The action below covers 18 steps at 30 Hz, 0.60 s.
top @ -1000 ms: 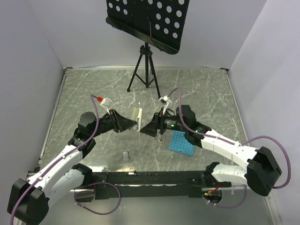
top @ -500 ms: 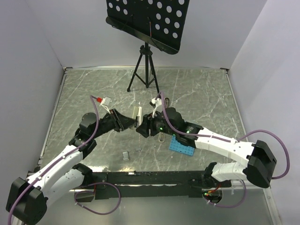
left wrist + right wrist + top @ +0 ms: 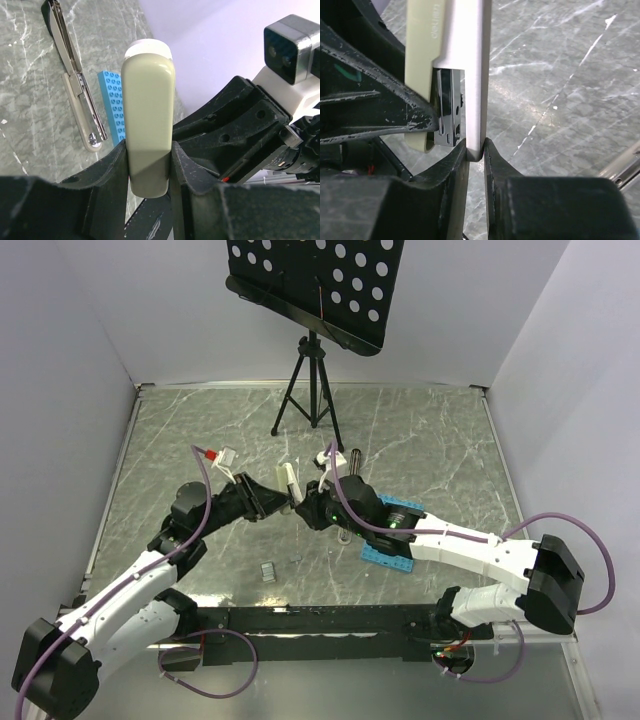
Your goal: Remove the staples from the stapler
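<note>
Cream stapler [image 3: 149, 115] clamped in left gripper [image 3: 149, 167]; right gripper [image 3: 475, 150], newly closed, is pinching its silver arm [image 3: 474, 75], enabling opening.

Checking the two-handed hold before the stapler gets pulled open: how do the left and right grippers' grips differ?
The left gripper clamps the stapler's broad cream arm, jaws set well apart; the right gripper pinches the thin silvery arm, jaws nearly together. The left gripper reaches in from the left side, the right gripper from the right. Both are closed on the same stapler.
</note>
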Motion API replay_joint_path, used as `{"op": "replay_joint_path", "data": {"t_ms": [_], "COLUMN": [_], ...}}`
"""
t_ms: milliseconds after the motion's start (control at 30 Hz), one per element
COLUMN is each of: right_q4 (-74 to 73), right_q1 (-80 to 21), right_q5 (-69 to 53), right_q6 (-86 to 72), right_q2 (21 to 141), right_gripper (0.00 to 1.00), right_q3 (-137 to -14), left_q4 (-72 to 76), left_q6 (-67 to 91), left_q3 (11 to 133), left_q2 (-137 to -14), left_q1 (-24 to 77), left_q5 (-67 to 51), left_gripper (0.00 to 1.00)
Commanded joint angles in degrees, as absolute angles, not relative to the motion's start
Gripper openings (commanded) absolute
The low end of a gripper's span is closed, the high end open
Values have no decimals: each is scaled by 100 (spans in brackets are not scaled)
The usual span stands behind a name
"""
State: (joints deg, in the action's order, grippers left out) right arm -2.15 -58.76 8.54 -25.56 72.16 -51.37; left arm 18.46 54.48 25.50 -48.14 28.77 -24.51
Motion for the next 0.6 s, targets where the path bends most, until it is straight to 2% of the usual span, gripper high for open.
{"op": "replay_joint_path", "data": {"t_ms": [0, 167, 333, 567], "right_q4": [-27, -26, 464, 756], "right_q1": [-5739, -5722, -5722, -5739], "right_q5": [1846, 1907, 1477, 1283], "right_q6": [-2242, -2066, -1828, -1661], "right_q2": [7137, 7128, 7058, 7172], "right_gripper": [20, 21, 31, 36], "right_q3": [-5151, -5054, -4826, -4851], "left_q4": [1407, 1292, 1353, 1372], "left_q6": [5116, 5071, 5133, 5212], "left_q3": [2742, 2760, 2760, 2795], "left_q2": [-4763, -4843, -4939, -5080], "left_q1": [2953, 2944, 2953, 2953], "left_q5": [-2900, -2962, -3076, -3085], "left_gripper": [1, 1, 1, 1]}}
